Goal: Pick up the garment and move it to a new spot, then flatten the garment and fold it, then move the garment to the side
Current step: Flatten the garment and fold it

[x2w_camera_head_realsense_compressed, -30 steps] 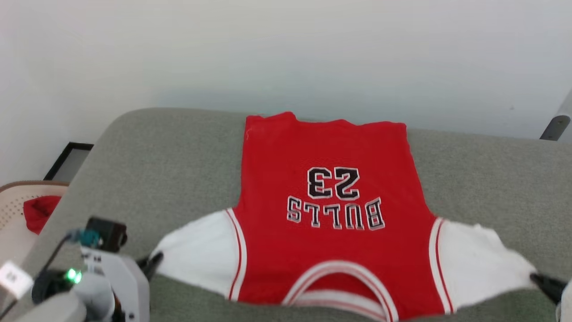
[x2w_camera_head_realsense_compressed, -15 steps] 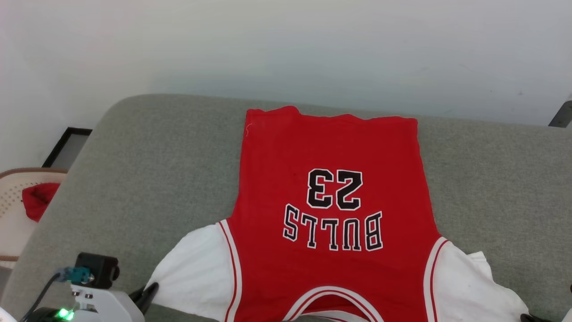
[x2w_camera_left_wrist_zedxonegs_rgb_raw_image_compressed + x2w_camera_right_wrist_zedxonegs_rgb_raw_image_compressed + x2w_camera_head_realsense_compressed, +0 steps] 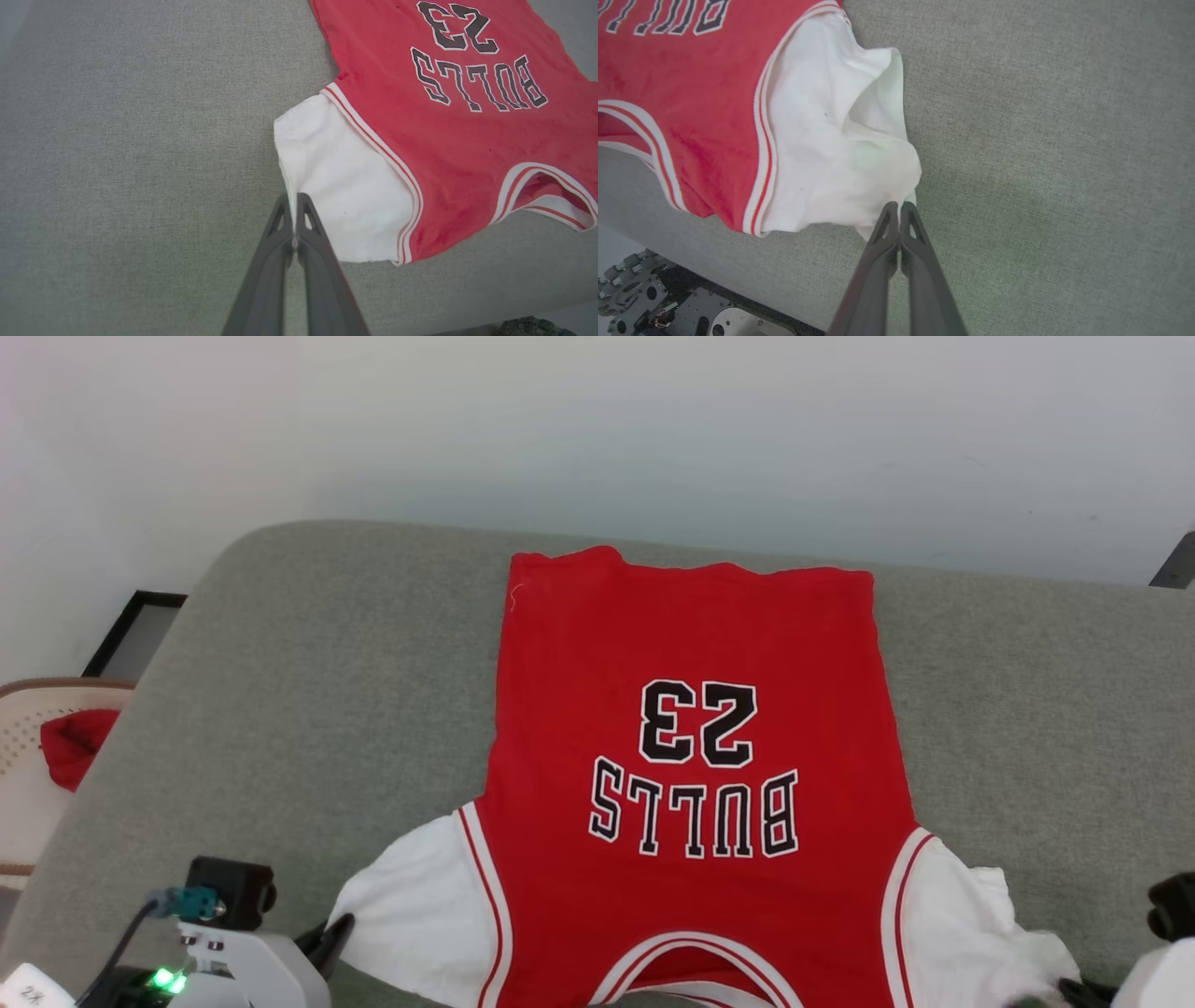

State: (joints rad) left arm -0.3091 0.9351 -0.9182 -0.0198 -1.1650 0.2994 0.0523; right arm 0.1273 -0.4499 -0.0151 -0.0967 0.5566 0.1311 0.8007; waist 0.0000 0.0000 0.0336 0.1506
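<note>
Since a second ago the right sleeve (image 3: pixel 831 154) has lost its stretch and now bunches in loose folds; the head view itself has also tilted, so the whole scene sits differently in it. The garment (image 3: pixel 691 644) lies spread on the grey cushion (image 3: pixel 308 691), hem toward the white wall (image 3: pixel 597 429) and collar nearest the robot, its "23" and "BULLS" upside down in the head view. The left claw (image 3: pixel 293 199) is clamped on the outer edge of the flat left sleeve (image 3: pixel 341 186). The right claw (image 3: pixel 900 206) is pinched together on the crumpled sleeve's corner. Off the cushion's left end stands a pale basket (image 3: pixel 23 747) with a red cloth (image 3: pixel 70 756) inside.
</note>
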